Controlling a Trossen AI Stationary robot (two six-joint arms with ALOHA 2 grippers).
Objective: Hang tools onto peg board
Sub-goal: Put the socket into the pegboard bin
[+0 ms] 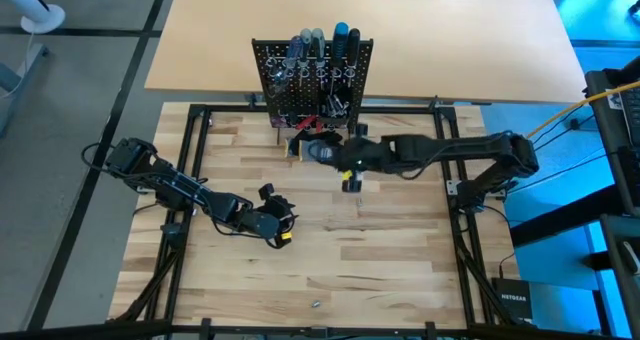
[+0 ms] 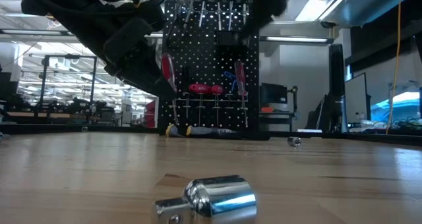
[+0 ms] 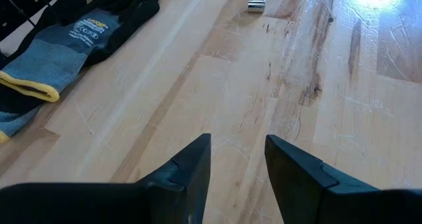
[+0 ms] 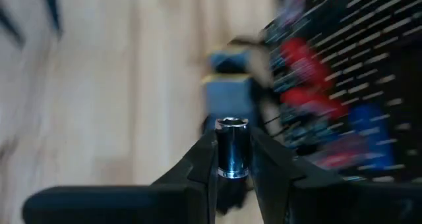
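Right gripper closed on a small shiny silver socket, upright between the fingertips, held above the table just in front of the peg board. Right wrist view motion-blurred; red and blue shapes behind the socket probably screwdriver handles on the board.

Peg board upright at the far edge of the wooden tabletop. Black, grey and blue screwdriver handles standing in the top row; red-handled screwdrivers lower on the panel. Work gloves lying flat at the foot of the board.

Left gripper low over bare wood at front left, well apart from the board, fingers parted with a clear gap, nothing between them. Grey-and-black work glove with yellow cuff lying near it. Loose socket on the table beyond the left fingers. Another chrome socket lying on its side near the front edge.
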